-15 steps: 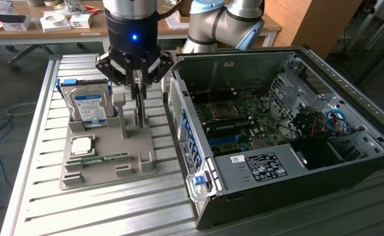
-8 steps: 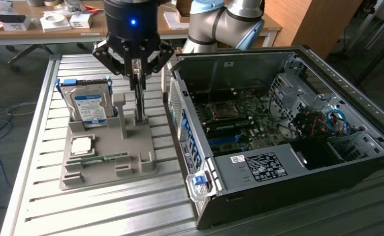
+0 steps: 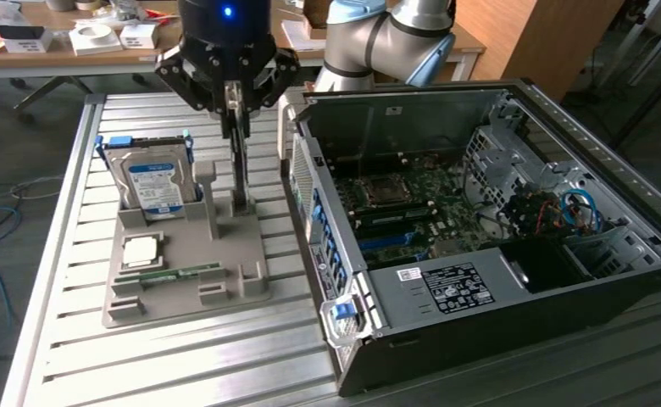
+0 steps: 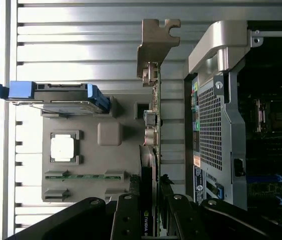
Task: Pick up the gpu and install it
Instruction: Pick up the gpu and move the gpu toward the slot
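Note:
The gpu [image 3: 240, 161] is a thin dark card seen edge-on, standing upright over the grey fixture [image 3: 184, 284] on the slatted table. My gripper [image 3: 236, 106] is shut on its upper edge from above. The card's lower end reaches down to the fixture's slot beside a grey post; I cannot tell whether it is clear of the slot. In the wrist view the gpu [image 4: 155, 115] runs out from between my black fingers [image 4: 125, 215], and its metal bracket [image 4: 157, 45] is at the far end. The gripper [image 4: 151, 207] holds it just beside the computer case.
The open computer case [image 3: 489, 246] lies on its side to the exterior view's right, with its motherboard [image 3: 410, 203] exposed. The fixture also holds a silver hard drive with a blue label [image 3: 152, 182], a CPU [image 3: 141, 248] and a green memory stick [image 3: 172, 273]. Cluttered desks stand behind.

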Controlling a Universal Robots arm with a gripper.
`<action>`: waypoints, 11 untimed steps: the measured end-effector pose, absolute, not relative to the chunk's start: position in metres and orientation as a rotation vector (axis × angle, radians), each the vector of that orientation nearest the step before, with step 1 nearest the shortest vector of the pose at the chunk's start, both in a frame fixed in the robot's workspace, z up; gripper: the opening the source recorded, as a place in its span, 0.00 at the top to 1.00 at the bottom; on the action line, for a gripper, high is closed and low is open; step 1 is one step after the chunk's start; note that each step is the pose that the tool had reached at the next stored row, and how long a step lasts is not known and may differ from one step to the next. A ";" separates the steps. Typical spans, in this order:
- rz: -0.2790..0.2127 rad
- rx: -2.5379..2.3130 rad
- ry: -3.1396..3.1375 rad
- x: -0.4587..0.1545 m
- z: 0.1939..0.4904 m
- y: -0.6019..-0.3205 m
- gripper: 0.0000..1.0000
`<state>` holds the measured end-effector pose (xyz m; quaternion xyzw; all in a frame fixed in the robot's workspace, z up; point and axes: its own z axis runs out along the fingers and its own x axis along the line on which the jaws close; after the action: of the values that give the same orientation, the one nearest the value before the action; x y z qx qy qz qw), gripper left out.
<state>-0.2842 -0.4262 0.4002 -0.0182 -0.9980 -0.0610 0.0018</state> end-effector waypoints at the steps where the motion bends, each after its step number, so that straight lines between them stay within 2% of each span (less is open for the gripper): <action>1: -0.195 -0.057 -3.132 -0.284 0.403 -0.426 0.74; 11: -0.213 -0.056 -3.130 -0.284 0.424 -0.426 0.74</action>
<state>-0.2843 -0.4262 0.4237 -0.0179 -0.9975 -0.0680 0.0018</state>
